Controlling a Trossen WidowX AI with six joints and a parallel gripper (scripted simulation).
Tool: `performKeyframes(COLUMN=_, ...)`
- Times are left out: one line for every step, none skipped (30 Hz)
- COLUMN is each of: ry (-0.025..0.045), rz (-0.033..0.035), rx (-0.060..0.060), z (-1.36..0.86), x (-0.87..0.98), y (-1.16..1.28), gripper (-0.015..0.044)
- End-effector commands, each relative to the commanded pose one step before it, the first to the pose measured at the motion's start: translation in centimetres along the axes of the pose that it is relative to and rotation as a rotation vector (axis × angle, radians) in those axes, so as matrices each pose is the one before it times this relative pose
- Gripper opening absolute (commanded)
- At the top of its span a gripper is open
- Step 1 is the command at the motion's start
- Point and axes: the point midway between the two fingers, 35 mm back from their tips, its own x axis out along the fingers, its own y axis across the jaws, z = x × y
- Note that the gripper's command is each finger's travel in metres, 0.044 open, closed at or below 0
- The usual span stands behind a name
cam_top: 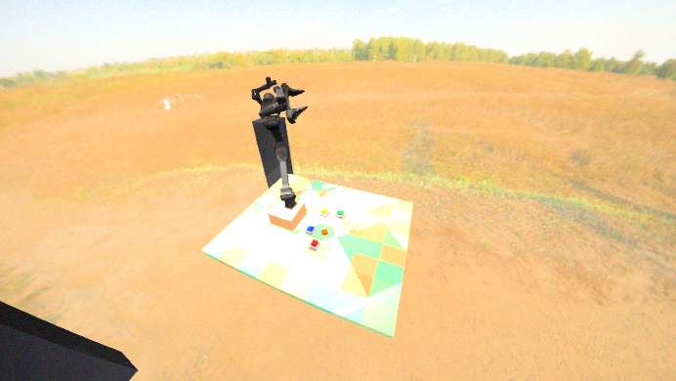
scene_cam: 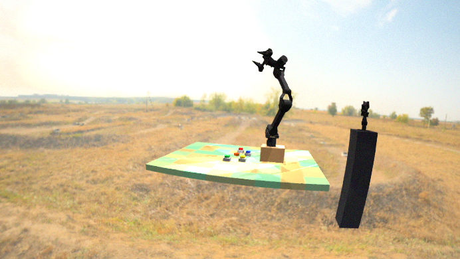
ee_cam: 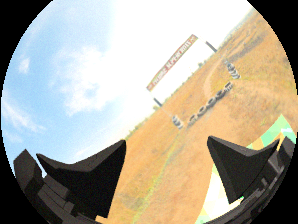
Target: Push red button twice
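Observation:
The red button (cam_top: 315, 243) (scene_cam: 240, 149) sits in a pale housing on the patterned table top, near the blue button. Its cap stands up from the housing, with nothing touching it. My gripper (cam_top: 306, 100) (scene_cam: 254, 56) (ee_cam: 166, 140) is open and empty, raised high above the table and pointing outward. The red button does not show in the wrist view, where only a part of the table top is seen behind the right finger.
The blue button (cam_top: 310, 230) (scene_cam: 248, 152), yellow button (cam_top: 324, 212) (scene_cam: 242, 157) and green button (cam_top: 340, 213) (scene_cam: 227, 156) stand around a small orange block (cam_top: 324, 232) (scene_cam: 236, 154). The arm stands on a box (cam_top: 285, 221) (scene_cam: 272, 154). A dark pillar (scene_cam: 355, 179) stands beyond the table.

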Motion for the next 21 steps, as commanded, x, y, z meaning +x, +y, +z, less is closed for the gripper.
performKeyframes(ry=-0.00575, rz=0.00085, rx=-0.0088, z=0.187, x=0.002, y=-0.183, gripper=0.04)
performKeyframes(ry=-0.0176, rz=0.00209, rx=-0.0248, z=0.572, x=0.003, y=-0.576, gripper=0.04)
performKeyframes(ry=-0.03166, rz=0.00493, rx=-0.0108, z=1.193, x=0.026, y=-1.222, gripper=0.04)
performKeyframes(ry=-0.04018, rz=0.0019, rx=0.0094, z=1.546, x=0.097, y=-1.784, gripper=0.04)
performKeyframes(ry=-0.03985, rz=-0.00602, rx=0.0091, z=1.44, x=0.163, y=-1.936, gripper=0.04)
performKeyframes(ry=-0.01716, rz=-0.00516, rx=0.0037, z=0.594, x=0.102, y=-0.894, gripper=0.04)
performKeyframes(ry=-0.01469, rz=-0.00574, rx=0.0031, z=0.496, x=0.101, y=-0.801, gripper=0.04)
performKeyframes(ry=-0.01732, rz=-0.00844, rx=0.0035, z=0.57, x=0.135, y=-0.992, gripper=0.04)
performKeyframes(ry=-0.01957, rz=-0.01196, rx=0.0037, z=0.624, x=0.176, y=-1.195, gripper=0.04)
performKeyframes(ry=-0.02083, rz=-0.01597, rx=0.0037, z=0.639, x=0.221, y=-1.376, gripper=0.04)
performKeyframes(ry=-0.02102, rz=-0.02021, rx=0.0033, z=0.617, x=0.268, y=-1.529, gripper=0.04)
performKeyframes(ry=-0.02021, rz=-0.02443, rx=0.0026, z=0.562, x=0.314, y=-1.65, gripper=0.04)
performKeyframes(ry=-0.01856, rz=-0.02846, rx=0.0017, z=0.483, x=0.36, y=-1.742, gripper=0.04)
performKeyframes(ry=-0.01613, rz=-0.03189, rx=0.0006, z=0.383, x=0.401, y=-1.793, gripper=0.04)
performKeyframes(ry=-0.01328, rz=-0.03487, rx=-0.0006, z=0.275, x=0.438, y=-1.821, gripper=0.04)
performKeyframes(ry=-0.01008, rz=-0.03713, rx=-0.0019, z=0.162, x=0.47, y=-1.819, gripper=0.04)
performKeyframes(ry=-0.00679, rz=-0.03894, rx=-0.0032, z=0.05, x=0.499, y=-1.802, gripper=0.04)
performKeyframes(ry=-0.00346, rz=-0.04032, rx=-0.0045, z=-0.058, x=0.524, y=-1.774, gripper=0.04)
performKeyframes(ry=-0.00016, rz=-0.04153, rx=-0.0059, z=-0.163, x=0.549, y=-1.745, gripper=0.04)
performKeyframes(ry=0.00314, rz=-0.0425, rx=-0.0073, z=-0.264, x=0.574, y=-1.712, gripper=0.04)
performKeyframes(ry=0.00642, rz=-0.04322, rx=-0.0088, z=-0.361, x=0.597, y=-1.673, gripper=0.04)
